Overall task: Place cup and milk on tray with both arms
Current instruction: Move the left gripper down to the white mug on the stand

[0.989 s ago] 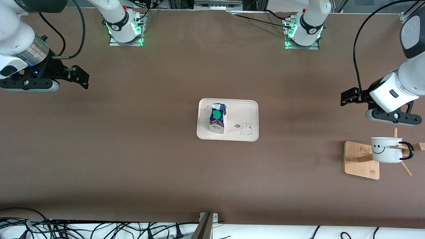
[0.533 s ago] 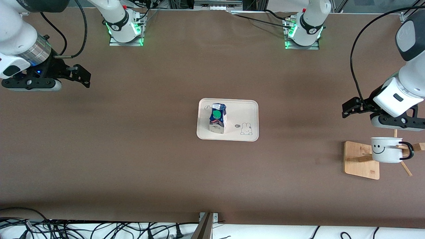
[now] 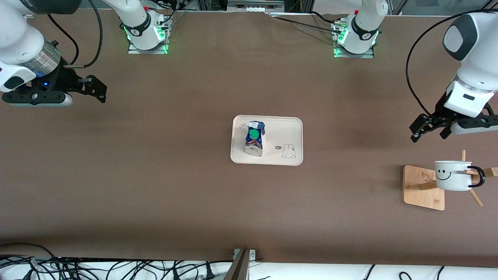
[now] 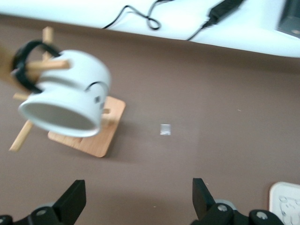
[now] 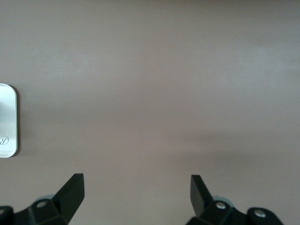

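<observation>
The milk, a blue and white carton with a green cap, stands upright on the cream tray at the table's middle. The cup, white with a smiley face, hangs by its black handle from a peg of a wooden rack at the left arm's end; in the left wrist view the cup shows tilted, mouth down. My left gripper hovers open and empty over bare table beside that rack, apart from the cup; its own view shows the left gripper wide. My right gripper waits open over the right arm's end, also empty.
The rack's square wooden base and its slanting pegs stand under and around the cup. A small pale fleck lies on the brown table. Cables run along the table edge nearest the front camera. A tray corner shows in the left wrist view.
The left arm has swung its wrist round, and its gripper has turned and shifted toward the cup's rack. The right gripper drifted slightly, then held. Milk, tray and cup are unmoved.
</observation>
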Available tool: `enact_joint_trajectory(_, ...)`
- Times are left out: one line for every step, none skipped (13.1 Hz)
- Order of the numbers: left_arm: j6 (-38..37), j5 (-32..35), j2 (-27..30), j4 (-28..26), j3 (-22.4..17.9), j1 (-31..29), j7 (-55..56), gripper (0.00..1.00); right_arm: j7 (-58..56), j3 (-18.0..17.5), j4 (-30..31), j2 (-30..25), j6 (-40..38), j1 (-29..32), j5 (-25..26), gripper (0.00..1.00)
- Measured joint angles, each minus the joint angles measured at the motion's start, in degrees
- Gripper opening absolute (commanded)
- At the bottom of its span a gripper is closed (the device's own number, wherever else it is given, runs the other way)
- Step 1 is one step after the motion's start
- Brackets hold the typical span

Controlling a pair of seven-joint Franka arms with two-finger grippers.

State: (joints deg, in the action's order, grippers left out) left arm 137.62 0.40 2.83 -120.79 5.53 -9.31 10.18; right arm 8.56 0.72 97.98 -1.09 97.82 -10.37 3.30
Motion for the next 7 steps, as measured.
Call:
enact_joint_trajectory(1.1, -1.9, -0.1, -1.7, -0.1, -1.8, 0.6, 1.0, 0.0, 0.0, 0.0, 0.0, 0.0, 0.0, -0.1, 1.0)
enact_joint_trajectory(2.0, -3.5, -0.2, -2.7, -0.2, -2.9, 0.6, 1.0, 0.0, 0.0, 0.0, 0.0, 0.0, 0.0, -0.4, 1.0)
enact_joint_trajectory(3.0, -4.2, -0.4, -3.3, -0.2, -3.4, 0.7, 1.0, 0.1, 0.1, 0.0, 0.0, 0.0, 0.0, -0.7, 1.0)
enact_joint_trajectory(4.3, -4.4, -0.5, -3.5, -0.1, -3.4, 0.8, 1.0, 0.1, 0.1, 0.0, 0.0, 0.0, 0.0, -0.9, 1.0)
enact_joint_trajectory(5.5, -4.5, -0.6, -3.6, 0.0, -3.4, 0.9, 1.0, 0.1, 0.2, 0.0, 0.0, 0.0, 0.0, -0.9, 1.0)
enact_joint_trajectory(7.6, -4.7, -1.1, -3.6, 0.2, -3.4, 1.0, 1.0, 0.1, 0.3, 0.0, 0.0, 0.0, 0.0, -0.9, 1.0)
enact_joint_trajectory(10.2, -4.9, -1.9, -3.7, 0.3, -3.4, 1.1, 1.0, 0.1, 0.3, 0.0, 0.0, 0.0, 0.0, -0.9, 1.0)
